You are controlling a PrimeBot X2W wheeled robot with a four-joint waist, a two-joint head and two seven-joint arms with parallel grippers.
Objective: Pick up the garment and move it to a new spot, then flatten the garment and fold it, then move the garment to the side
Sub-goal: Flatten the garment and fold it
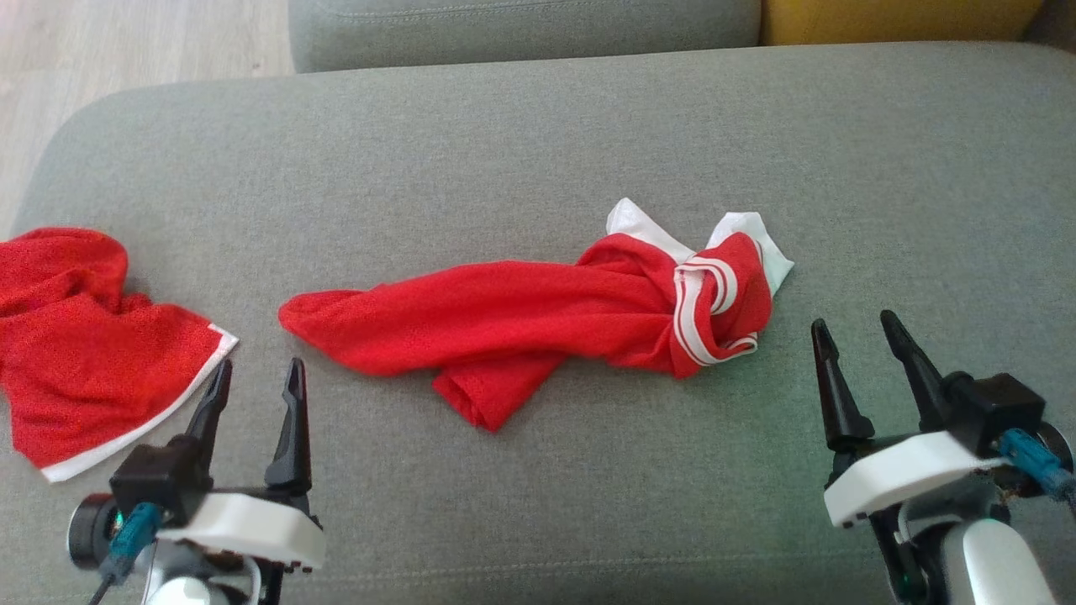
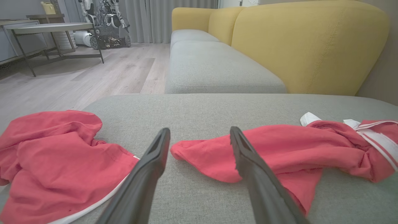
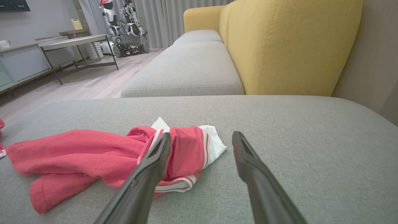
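Observation:
A red garment (image 1: 538, 323) with white trim lies crumpled and twisted in a long bundle across the middle of the grey cushion (image 1: 538, 143). Its white-striped end points right; the plain red end points left. In the left wrist view the garment (image 2: 279, 152) stretches right from between the fingers. In the right wrist view the garment (image 3: 102, 158) lies ahead and to the left. My left gripper (image 1: 256, 380) hovers open near the cushion's front left, short of the garment's left tip. On the right, my other gripper (image 1: 857, 332) stands open just right of the striped end. Neither holds anything.
A second red cloth (image 1: 84, 353) with a white edge lies heaped at the cushion's left end. Another grey seat (image 2: 214, 68) and a yellow backrest (image 2: 311, 46) stand beyond. Wooden floor (image 2: 93, 74), a metal-legged table (image 2: 53, 29) and a parked robot (image 3: 124, 28) lie further off.

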